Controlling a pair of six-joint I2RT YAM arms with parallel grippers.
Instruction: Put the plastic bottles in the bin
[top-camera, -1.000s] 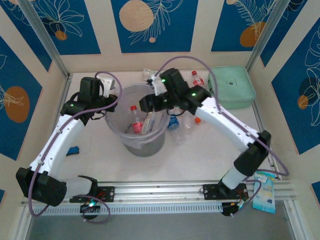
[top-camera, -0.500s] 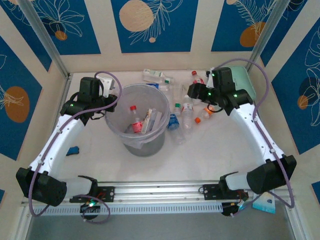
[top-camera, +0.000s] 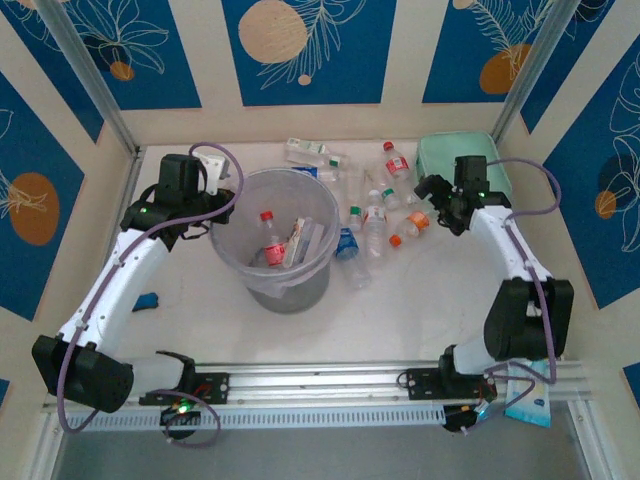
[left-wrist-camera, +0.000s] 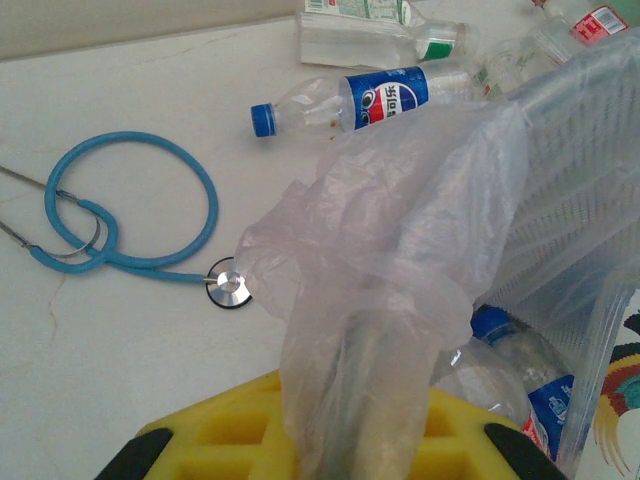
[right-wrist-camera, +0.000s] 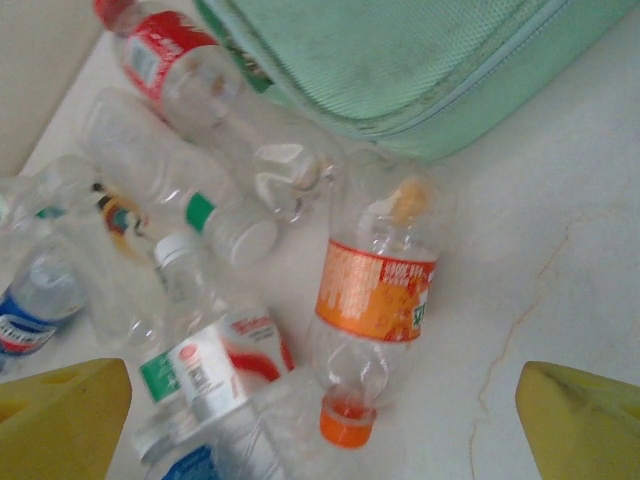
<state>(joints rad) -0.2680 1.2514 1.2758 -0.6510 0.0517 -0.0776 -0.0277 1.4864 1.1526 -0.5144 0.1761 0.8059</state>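
Note:
The bin (top-camera: 250, 262) stands left of centre with a red-capped bottle (top-camera: 268, 236) inside. My left gripper (top-camera: 213, 213) is at its left rim, shut on the clear plastic liner (left-wrist-camera: 400, 260) between its yellow fingers (left-wrist-camera: 215, 440). Several plastic bottles lie right of the bin. An orange-capped, orange-labelled bottle (right-wrist-camera: 375, 290) (top-camera: 409, 228) lies below and ahead of my right gripper (right-wrist-camera: 320, 425) (top-camera: 432, 200), which is open and still well above the table. A red-labelled bottle (right-wrist-camera: 165, 55) and a green-capped one (right-wrist-camera: 205, 212) lie beyond. A blue-capped bottle (left-wrist-camera: 350, 98) lies behind the bin.
A mint-green box (top-camera: 465, 170) sits at the back right, right beside the orange bottle. A blue stethoscope (left-wrist-camera: 130, 215) lies on the table left of the bin. A small blue object (top-camera: 147, 300) lies near the left arm.
My right arm has swung from over the bin to the bottles beside the mint-green box, and its jaws have opened wide. The left arm has not moved.

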